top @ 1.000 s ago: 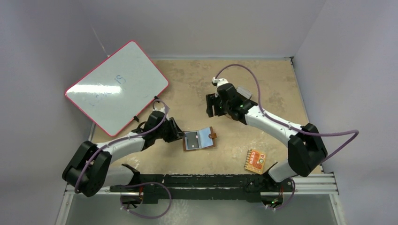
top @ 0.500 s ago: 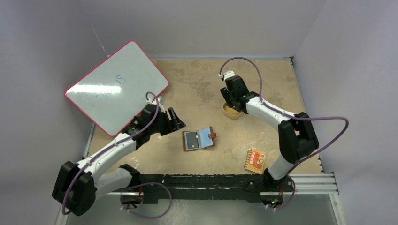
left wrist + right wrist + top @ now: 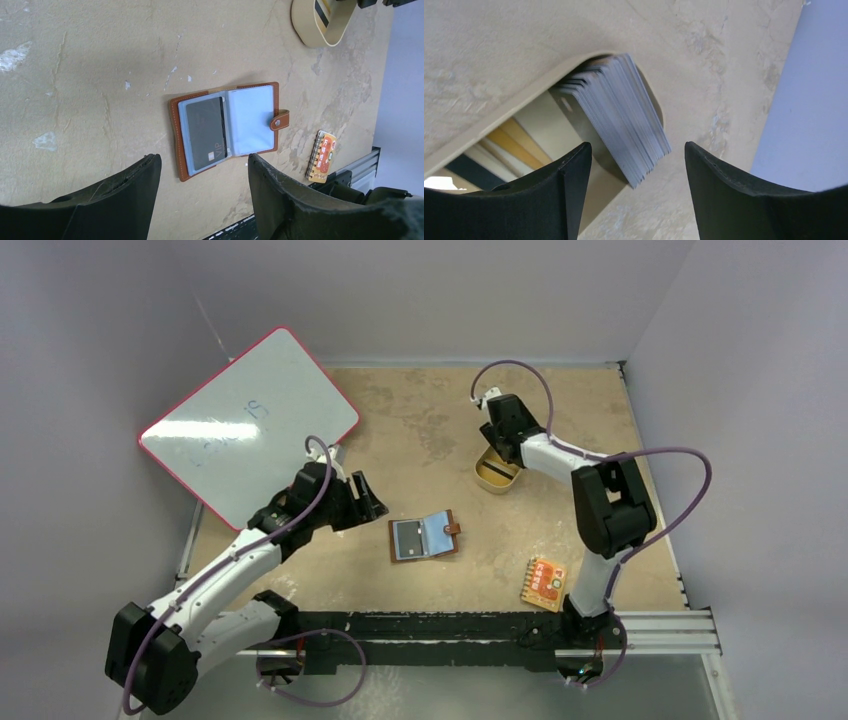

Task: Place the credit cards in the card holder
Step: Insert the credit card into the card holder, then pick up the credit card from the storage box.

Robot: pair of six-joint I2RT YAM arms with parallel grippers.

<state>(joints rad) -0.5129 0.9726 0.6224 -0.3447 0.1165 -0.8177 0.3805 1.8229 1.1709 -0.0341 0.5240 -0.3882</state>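
- Two arms reach out over the tan table [image 3: 420, 405], both claws released and holding nothing.
- The left gripper [image 3: 366, 496] [image 3: 202, 162] hangs just left of the card holder [image 3: 425, 537] [image 3: 227, 130]. Its fingers are spread wide and are clear of the leather, with a strip of bare tabletop between.
- The card holder lies open and flat near the middle of the table, with its snap tab pointing right. One dark credit card [image 3: 206, 132] with a small pale patch sits in its left clear pocket.
- The right gripper [image 3: 497, 448] [image 3: 636, 150] is tipped over the oval dish [image 3: 484, 478] [image 3: 305, 30], farther back and to the right. Its fingers stand parted on either side of a stack of cards [image 3: 624, 115] but do not touch it.
- The stack stands on edge, leaning against the dish's rim.
- Dish and holder sit well apart, with open tabletop between them.
- A pink-edged whiteboard [image 3: 250, 425] overhangs the table's far left corner, its near right edge close to the left arm.
- An orange-red spiral notebook lies by the near right edge beside the right arm's base, apart from the holder.
- Walls close in the table at the left, far and right edges.
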